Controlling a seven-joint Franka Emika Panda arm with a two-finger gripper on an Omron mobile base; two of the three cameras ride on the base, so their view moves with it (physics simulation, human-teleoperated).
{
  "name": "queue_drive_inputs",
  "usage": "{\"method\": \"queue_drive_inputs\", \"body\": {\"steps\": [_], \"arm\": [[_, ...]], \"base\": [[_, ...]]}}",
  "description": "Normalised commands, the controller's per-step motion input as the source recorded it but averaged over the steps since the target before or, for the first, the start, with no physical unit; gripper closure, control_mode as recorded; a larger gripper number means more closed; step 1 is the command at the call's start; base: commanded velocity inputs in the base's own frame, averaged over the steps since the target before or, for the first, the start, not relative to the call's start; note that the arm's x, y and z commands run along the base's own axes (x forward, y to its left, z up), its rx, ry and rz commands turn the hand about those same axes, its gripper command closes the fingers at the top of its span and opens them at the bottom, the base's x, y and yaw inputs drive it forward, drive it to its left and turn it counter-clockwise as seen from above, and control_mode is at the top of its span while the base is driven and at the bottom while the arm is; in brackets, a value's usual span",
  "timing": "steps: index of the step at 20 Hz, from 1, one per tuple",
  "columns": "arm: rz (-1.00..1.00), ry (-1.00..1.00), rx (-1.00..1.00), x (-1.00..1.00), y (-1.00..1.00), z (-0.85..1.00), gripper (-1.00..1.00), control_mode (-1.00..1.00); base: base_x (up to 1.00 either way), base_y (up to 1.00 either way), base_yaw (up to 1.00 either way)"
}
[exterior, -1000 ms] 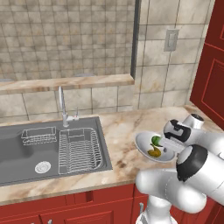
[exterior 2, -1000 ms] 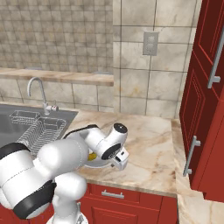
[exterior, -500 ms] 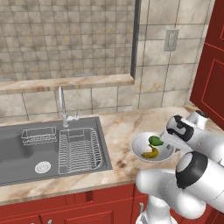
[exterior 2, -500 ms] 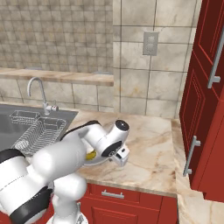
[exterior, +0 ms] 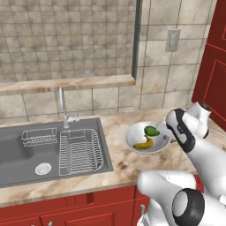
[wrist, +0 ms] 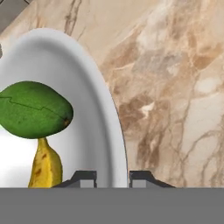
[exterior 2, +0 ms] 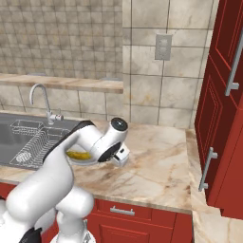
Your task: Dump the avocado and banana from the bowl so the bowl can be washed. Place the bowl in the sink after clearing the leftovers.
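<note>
Marble counter (exterior: 119, 161) is running across the lower half of the left base frame, with the sink (exterior: 17, 150) lying at lower left, its faucet (exterior: 62, 103) rising behind and a wire rack (exterior: 81, 150) sitting in the basin's right part. Red cabinets (exterior 2: 223, 114) are filling the right edge of the right base frame, well apart from the work. The bowl (exterior: 137, 134) is held above the counter at centre right of the left base frame, just beside the sink's right edge, because it has already been lifted. The gripper (wrist: 112, 178) is clenching the bowl's rim at the bottom centre of the hand frame, one fingertip inside the wall and one outside, a hold that should let the bowl be tipped and then carried. The banana (wrist: 43, 166) is lying in the bowl at lower left of the hand frame, with the avocado (wrist: 33, 109) touching its upper end; both are also showing at centre right in the left base frame. Nothing is standing on the counter between bowl and sink; the rack, occupying part of the basin, is the likeliest obstruction when the emptied bowl is set down.
</note>
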Motion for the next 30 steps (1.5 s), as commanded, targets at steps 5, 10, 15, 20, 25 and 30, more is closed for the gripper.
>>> {"method": "queue_drive_inputs", "body": {"steps": [5,10,15,20,25,30], "arm": [[-0.03,-0.02,0.02,0.11,0.91,0.55,1.00,-1.00],[-0.02,0.00,-0.01,0.09,1.00,0.18,1.00,-1.00],[-0.01,0.01,-0.03,0.17,1.00,0.01,1.00,-1.00],[0.00,0.00,0.00,0.10,0.61,0.01,1.00,-1.00],[-0.01,-0.01,-0.09,0.36,0.28,0.00,1.00,-1.00],[-0.05,0.03,-0.18,0.77,0.08,0.00,1.00,-1.00]], "base": [[0.00,0.00,0.00],[0.00,0.00,0.00],[0.00,0.00,0.00],[0.00,0.00,0.00],[0.00,0.00,0.00],[0.00,0.00,0.00]]}}
